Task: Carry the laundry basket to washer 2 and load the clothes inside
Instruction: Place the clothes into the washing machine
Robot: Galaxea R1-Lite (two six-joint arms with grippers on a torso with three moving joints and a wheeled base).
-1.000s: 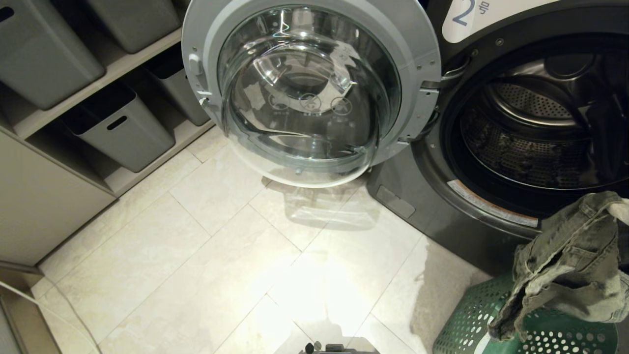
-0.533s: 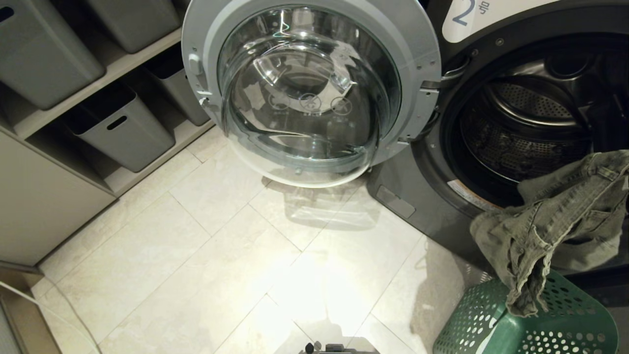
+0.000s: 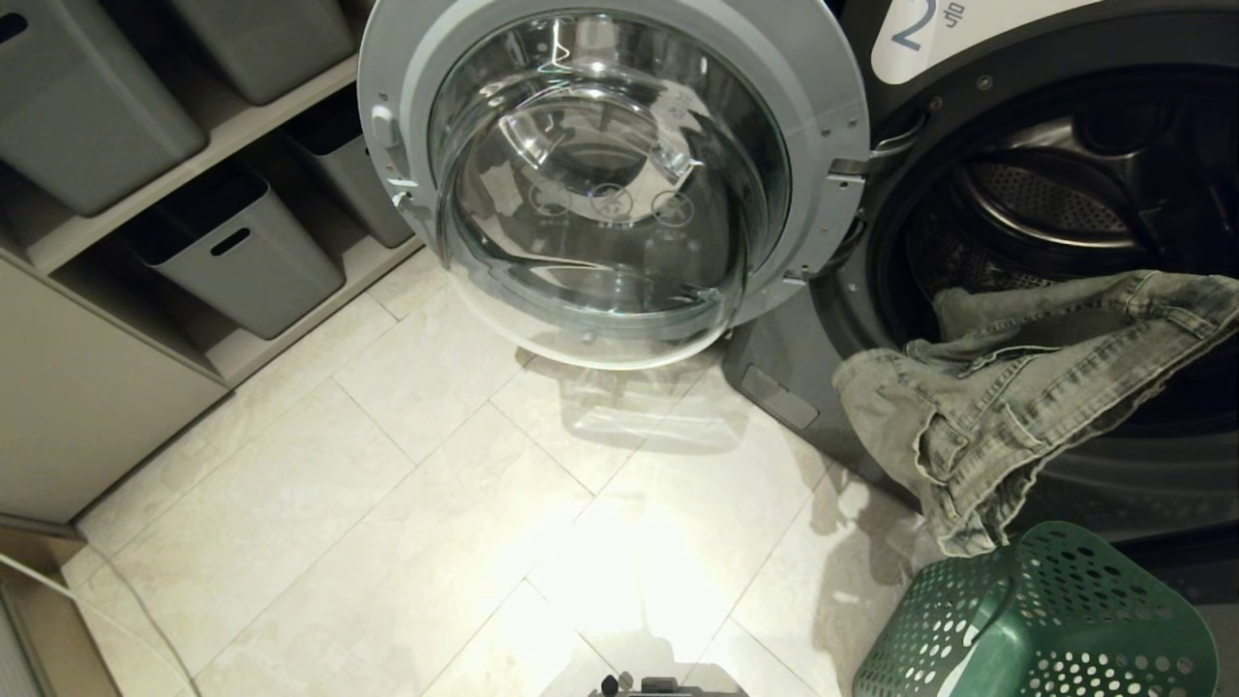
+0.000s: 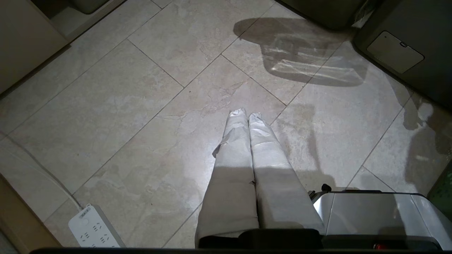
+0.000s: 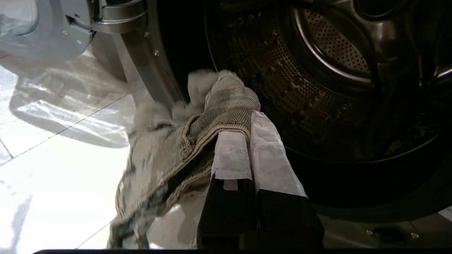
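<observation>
Clothes (image 5: 212, 116) pinched in right gripper (image 5: 249, 121), at washer 2 (image 5: 317, 88)

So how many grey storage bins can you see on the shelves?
4: two on the upper shelf, two on the lower shelf. All are cropped or partly hidden, and more may sit out of frame.

The clothes (image 3: 1007, 407) hang across washer 2's (image 3: 968, 126) open mouth above the laundry basket (image 3: 1045, 629).

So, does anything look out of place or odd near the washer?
Only the clothes: they hang half over the washer opening's lower edge, one end dangling toward the basket, held by the right end effector.
</observation>
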